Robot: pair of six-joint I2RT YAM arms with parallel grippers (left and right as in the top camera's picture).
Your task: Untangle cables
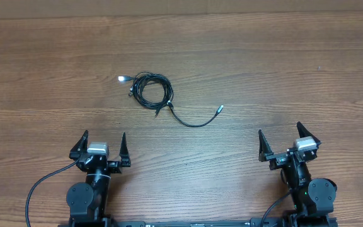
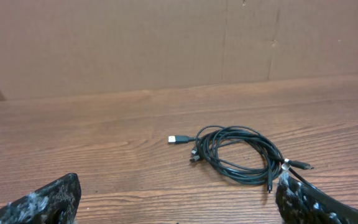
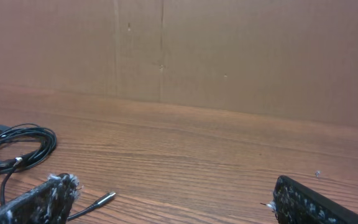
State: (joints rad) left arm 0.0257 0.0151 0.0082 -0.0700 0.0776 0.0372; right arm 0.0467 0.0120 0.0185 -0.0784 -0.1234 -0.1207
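The cables [image 1: 151, 90] lie as a small black coil on the wooden table, left of centre. A white plug [image 1: 121, 79] sticks out at the coil's upper left, and one loose strand curves right to a silver plug [image 1: 219, 109]. My left gripper [image 1: 101, 144] rests near the front edge, below the coil, open and holding nothing. At the front right, my right gripper [image 1: 280, 142] also stands open with nothing in it. In the left wrist view the coil [image 2: 238, 154] sits ahead and to the right. The right wrist view shows the coil [image 3: 17, 148] at far left and the silver plug [image 3: 106, 198] near my left fingertip.
A brown cardboard wall [image 2: 166, 43] stands along the table's far edge. Thin black arm cables [image 1: 40, 189] trail from the grippers at the front edge.
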